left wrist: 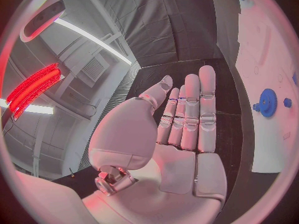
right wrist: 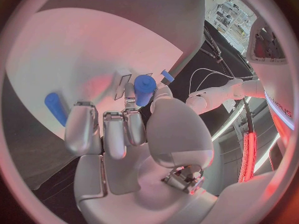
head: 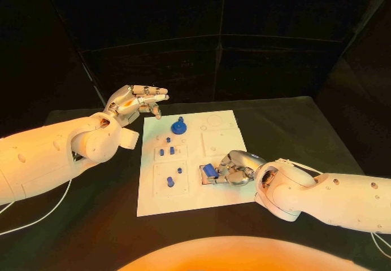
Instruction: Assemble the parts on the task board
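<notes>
Right hand (head: pixel 230 171) lowered onto task board (head: pixel 192 195), fingers curled, pinching a blue part (head: pixel 209 170) at the near right recess. Left hand (head: pixel 135 102) raised beside the board's far left corner, flat, released, grasping nothing.

White task board (head: pixel 189 199) flat mid-table; blue gear (head: pixel 178 127) near its far edge, small blue pegs (head: pixel 170 182) standing in recesses.
</notes>
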Controlling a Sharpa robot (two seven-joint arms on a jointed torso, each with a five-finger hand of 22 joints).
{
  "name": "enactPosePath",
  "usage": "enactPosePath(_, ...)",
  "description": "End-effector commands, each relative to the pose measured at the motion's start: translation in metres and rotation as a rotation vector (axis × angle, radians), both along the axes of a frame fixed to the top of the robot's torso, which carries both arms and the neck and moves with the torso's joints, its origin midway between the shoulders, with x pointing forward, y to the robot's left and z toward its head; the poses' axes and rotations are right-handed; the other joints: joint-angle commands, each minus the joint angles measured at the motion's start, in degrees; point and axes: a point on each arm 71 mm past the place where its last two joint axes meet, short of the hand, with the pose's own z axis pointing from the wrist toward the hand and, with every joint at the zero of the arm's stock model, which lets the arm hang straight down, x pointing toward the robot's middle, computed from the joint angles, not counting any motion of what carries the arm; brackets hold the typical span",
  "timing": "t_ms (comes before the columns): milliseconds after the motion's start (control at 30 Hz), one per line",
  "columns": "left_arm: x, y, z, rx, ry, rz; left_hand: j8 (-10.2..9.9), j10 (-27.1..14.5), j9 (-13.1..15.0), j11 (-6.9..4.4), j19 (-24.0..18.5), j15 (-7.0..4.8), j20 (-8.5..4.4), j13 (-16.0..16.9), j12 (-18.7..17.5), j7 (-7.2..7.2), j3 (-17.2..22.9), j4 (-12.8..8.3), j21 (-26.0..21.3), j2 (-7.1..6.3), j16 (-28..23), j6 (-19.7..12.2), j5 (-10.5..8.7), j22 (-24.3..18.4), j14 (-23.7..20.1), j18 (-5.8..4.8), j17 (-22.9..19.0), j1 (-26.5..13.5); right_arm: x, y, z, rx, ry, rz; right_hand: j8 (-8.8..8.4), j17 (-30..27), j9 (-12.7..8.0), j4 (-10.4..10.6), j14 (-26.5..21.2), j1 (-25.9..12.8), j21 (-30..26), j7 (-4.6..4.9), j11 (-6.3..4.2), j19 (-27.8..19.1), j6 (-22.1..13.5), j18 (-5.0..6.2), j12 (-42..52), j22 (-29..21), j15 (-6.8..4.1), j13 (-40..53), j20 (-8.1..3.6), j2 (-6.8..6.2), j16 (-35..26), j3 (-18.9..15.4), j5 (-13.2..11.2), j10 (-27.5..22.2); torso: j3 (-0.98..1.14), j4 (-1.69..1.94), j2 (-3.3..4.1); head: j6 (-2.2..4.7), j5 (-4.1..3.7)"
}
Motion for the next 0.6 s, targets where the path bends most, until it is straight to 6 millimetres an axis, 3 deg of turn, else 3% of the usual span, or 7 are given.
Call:
enactPosePath(33,-0.0008,-0.0019,0.0008,-0.009,0.002,-0.020,0.2,-0.5,0.0,-0.02,0.5,0.05,-0.02,0.1,0.4,-0.21,-0.3,0.0,-0.3,-0.07,0.2,-0.2,0.25,-0.1,-0.4,0.84,-0.1,-0.6,0.0003,-0.0024,-0.0037,-0.033,0.032,-0.023,0.19,6.9,0.0,0.2,4.4,-0.8,0.2,-0.11,-0.53,0.0,0.7,-0.85,-0.3,0.1,-0.39,3.1,-0.49,-0.08,0.2,-0.6,0.1,-0.1,0.00,-0.03,0.00,-0.06,0.05)
enactPosePath(133,-0.0008,-0.0020,0.0007,-0.009,0.004,-0.022,0.2,-0.5,0.0,-0.03,0.6,0.04,-0.02,0.1,0.4,-0.22,-0.3,0.0,-0.3,-0.09,0.2,-0.2,0.25,-0.1,-0.4,0.84,-0.1,-0.5,0.0011,-0.0022,-0.0034,-0.030,0.024,-0.034,0.22,6.9,0.1,0.2,4.4,-2.2,0.2,-0.22,-0.63,0.0,0.9,-0.85,-0.3,0.1,-0.48,3.2,-0.61,-0.10,0.2,-1.5,-0.6,-0.1,0.01,-0.02,0.03,-0.07,0.11)
enactPosePath(300,-0.0009,-0.0018,0.0006,-0.008,0.005,-0.022,0.2,-0.5,0.0,-0.05,0.6,0.02,-0.03,0.1,0.4,-0.23,-0.2,-0.1,-0.3,-0.08,0.2,-0.2,0.26,-0.1,-0.4,0.85,-0.1,-0.4,0.0014,0.0016,-0.0025,-0.017,0.013,-0.025,0.17,6.8,0.4,0.2,4.4,-6.2,0.1,-0.29,-0.69,-0.1,0.9,-0.84,-0.6,-0.1,-0.57,3.2,-0.75,-0.11,0.2,-3.7,-9.9,-0.1,0.00,-0.19,0.02,-0.13,0.19)
enactPosePath(400,-0.0010,-0.0019,0.0006,-0.009,0.005,-0.023,0.2,-0.5,0.0,-0.05,0.6,0.02,-0.03,0.1,0.4,-0.23,-0.2,-0.1,-0.3,-0.08,0.2,-0.2,0.26,-0.1,-0.4,0.85,-0.1,-0.4,0.0017,0.0037,-0.0015,-0.007,0.000,-0.017,0.15,6.8,0.6,0.5,4.4,-9.0,0.0,-0.24,-0.62,-0.2,0.7,-0.81,-0.7,-0.2,-0.52,3.3,-0.71,-1.57,0.1,-3.7,-15.2,-0.1,-0.03,-0.13,0.04,-0.15,0.02)
enactPosePath(600,-0.0011,-0.0013,0.0006,-0.008,0.006,-0.023,0.2,-0.5,0.0,-0.05,0.6,0.02,-0.03,0.1,0.4,-0.23,-0.2,-0.1,-0.3,-0.08,0.2,-0.2,0.26,-0.1,-0.4,0.85,-0.1,-0.4,0.0022,0.0055,0.0000,0.009,-0.020,-0.016,0.18,6.9,0.9,0.6,4.4,-12.1,0.0,-0.21,-0.61,-0.1,0.6,-0.82,-0.9,-0.1,-0.50,3.4,-0.67,-3.73,0.1,-1.4,-17.4,-0.1,0.00,0.03,0.04,-0.20,0.04)
